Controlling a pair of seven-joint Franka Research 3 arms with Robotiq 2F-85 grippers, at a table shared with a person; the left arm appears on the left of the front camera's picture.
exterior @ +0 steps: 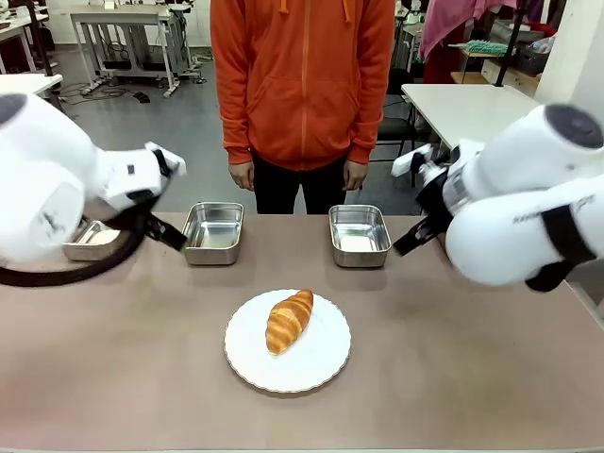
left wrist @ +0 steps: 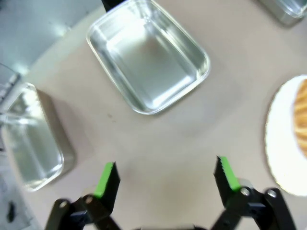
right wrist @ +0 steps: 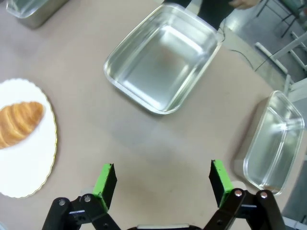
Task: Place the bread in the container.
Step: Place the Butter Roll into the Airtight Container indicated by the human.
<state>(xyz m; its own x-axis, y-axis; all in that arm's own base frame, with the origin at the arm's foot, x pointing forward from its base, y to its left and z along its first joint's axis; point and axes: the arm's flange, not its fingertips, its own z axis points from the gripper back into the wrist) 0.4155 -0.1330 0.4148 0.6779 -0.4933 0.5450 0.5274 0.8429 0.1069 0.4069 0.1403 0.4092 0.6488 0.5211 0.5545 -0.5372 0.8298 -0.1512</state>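
Your left gripper stood open, its green pads wide apart, and it hung empty over the bare table. Just ahead of its fingers lay the left inner tray, shiny and empty. The left outer tray lay off to one side by the table's edge. The scalloped rim of the plate showed at the other side.

Your right gripper was open too and held nothing, also over bare table. The right inner tray lay empty ahead of it, and the right outer tray sat to its side near the edge.

The bread lay tilted on the white plate, in the middle of the table on your side. It was well apart from both grippers and from every tray.

From the front, you had the two inner trays side by side beyond the plate, near the far edge, with a gap between them. A person in an orange hoodie stood behind that gap, hands down at the sides.
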